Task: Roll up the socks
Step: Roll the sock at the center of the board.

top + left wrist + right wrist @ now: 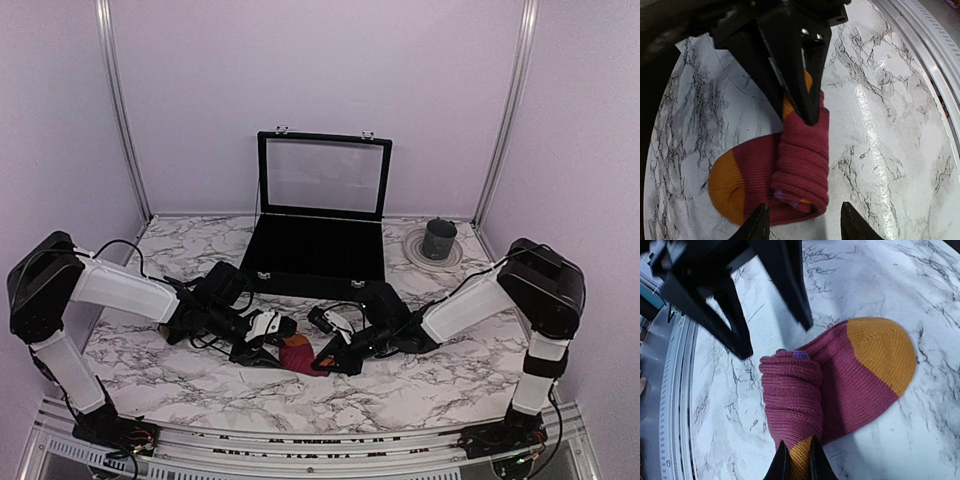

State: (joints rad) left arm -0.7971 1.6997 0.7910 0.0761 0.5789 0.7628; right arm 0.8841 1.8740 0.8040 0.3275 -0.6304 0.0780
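The magenta-red sock [298, 356] lies on the marble table, partly rolled into a thick roll [802, 165] with a purple bit at its core. Its orange-tipped end [726, 187] is still flat. My right gripper [799, 464] is shut on the roll's orange-striped end [801, 455] and shows in the top view [322, 362]. My left gripper [807, 227] is open, its fingers [758, 225] on either side of the roll's other end and apart from it; in the top view it [272, 350] sits left of the sock. The dark argyle sock is out of view.
An open black case [320, 250] with its lid upright stands behind the grippers. A dark cup [438, 238] on a round plate [415, 250] sits at the back right. The table's metal front rail [935, 55] runs close by.
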